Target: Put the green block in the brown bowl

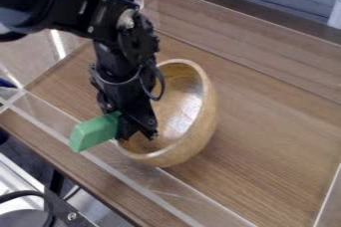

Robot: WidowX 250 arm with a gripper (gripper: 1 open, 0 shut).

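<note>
My black gripper [130, 123] points almost straight down at the near left edge of the brown bowl [186, 102]. It is shut on the green block [94, 132], which sticks out to the left of the fingers, outside the bowl and low over the table. The light wooden bowl is tilted, with its opening turned toward the arm and its far right side raised. The fingers press against or just inside the bowl's near left rim, and the arm hides that part of the rim.
A clear acrylic wall [80, 166] runs along the front and left of the wooden table [266, 141], close below the block. Black cables [40, 211] hang past the front left corner. Bare tabletop lies to the right of and behind the bowl.
</note>
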